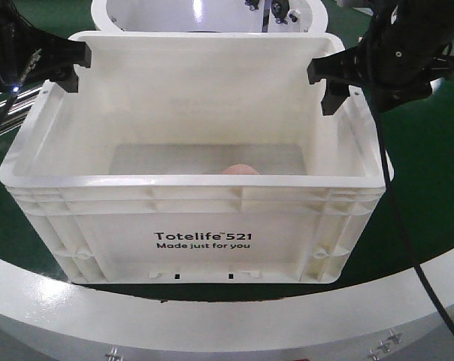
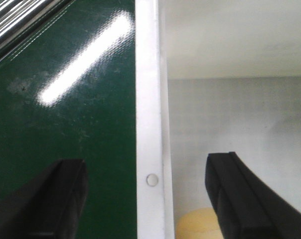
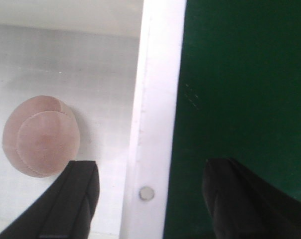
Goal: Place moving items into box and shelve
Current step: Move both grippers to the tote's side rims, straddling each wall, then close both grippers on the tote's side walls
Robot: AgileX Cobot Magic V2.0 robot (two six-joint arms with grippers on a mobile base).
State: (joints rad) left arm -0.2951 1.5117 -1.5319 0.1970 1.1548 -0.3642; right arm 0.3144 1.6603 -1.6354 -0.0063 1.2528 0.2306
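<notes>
- On the glossy green surface point(image 1: 426, 188) the box point(image 1: 204, 241) stands upright, its printed side toward the front camera; a curved white ring point(image 1: 212, 320) borders the green in front.
- Left gripper point(image 1: 74, 66): jaws wide, straddling the box's left wall, one finger outside over the green, one inside; neither touches the rim.
- Right gripper point(image 1: 326, 84): jaws wide, straddling the right wall the same way.
- Pinkish-tan round item: on the box floor, apart from the right wall.
- Cream ball point(image 2: 198, 225): on the box floor just beside the left wall, partly hidden by a finger.
- Chrome rails point(image 2: 11, 15) run along the left of the green surface, which carries a strip of lamp glare point(image 2: 85, 59).
</notes>
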